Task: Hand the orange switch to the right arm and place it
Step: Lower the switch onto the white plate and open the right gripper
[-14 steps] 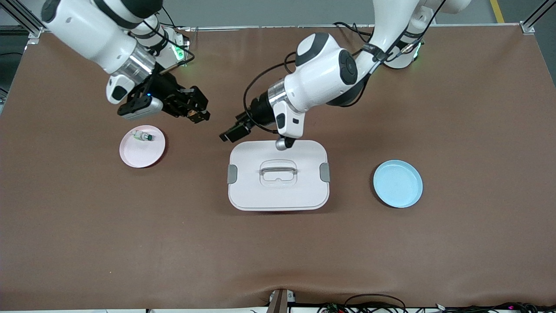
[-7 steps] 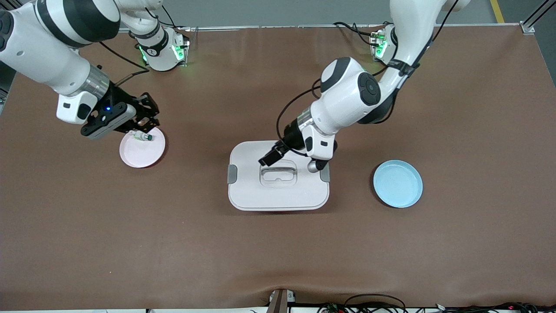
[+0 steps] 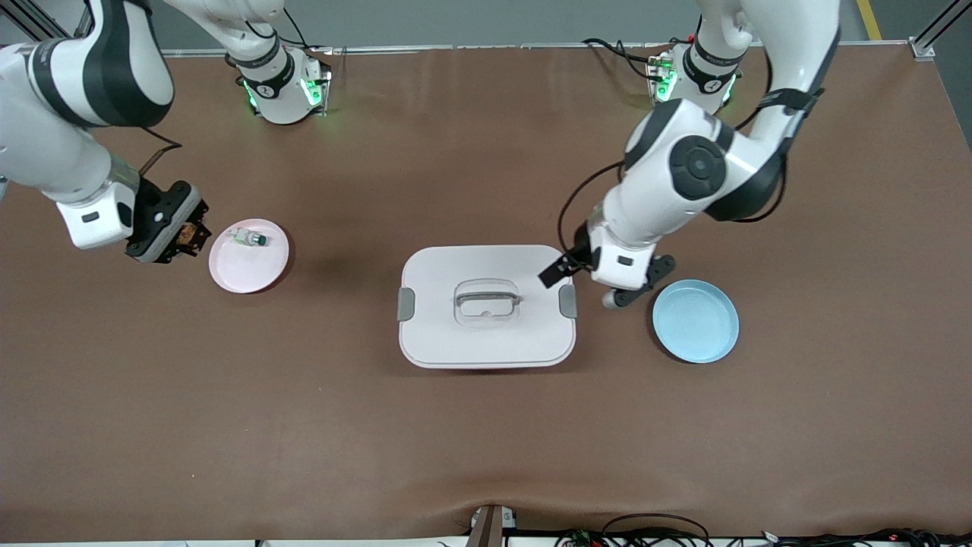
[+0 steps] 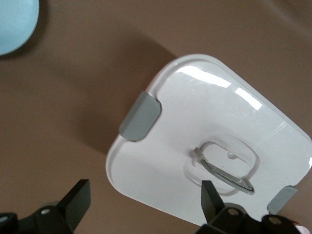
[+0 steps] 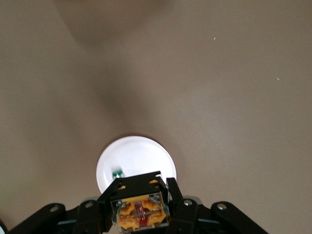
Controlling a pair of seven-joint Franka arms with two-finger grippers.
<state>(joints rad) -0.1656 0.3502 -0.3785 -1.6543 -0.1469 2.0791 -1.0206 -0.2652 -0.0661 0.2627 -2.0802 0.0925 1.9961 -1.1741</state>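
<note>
2 right gripper [image 5: 140, 210] fingers [image 5: 181, 204] clamp the orange switch [image 5: 140, 214] above the surface [image 3: 486, 441], just beside the pink plate [image 3: 249, 266] bearing a green-tipped piece [image 3: 248, 238]. Left gripper [image 4: 141, 204] fingers spread wide, holding nothing, over the white lid [image 3: 486, 334] near the blue plate [image 3: 695, 320].

The blue plate [image 4: 14, 22] is cut off at the left wrist view's ten-o'clock corner, and the white lid [image 4: 214, 141] runs off its three-o'clock edge.

Brown-covered table [image 3: 486, 441], grey floor along its edge.
</note>
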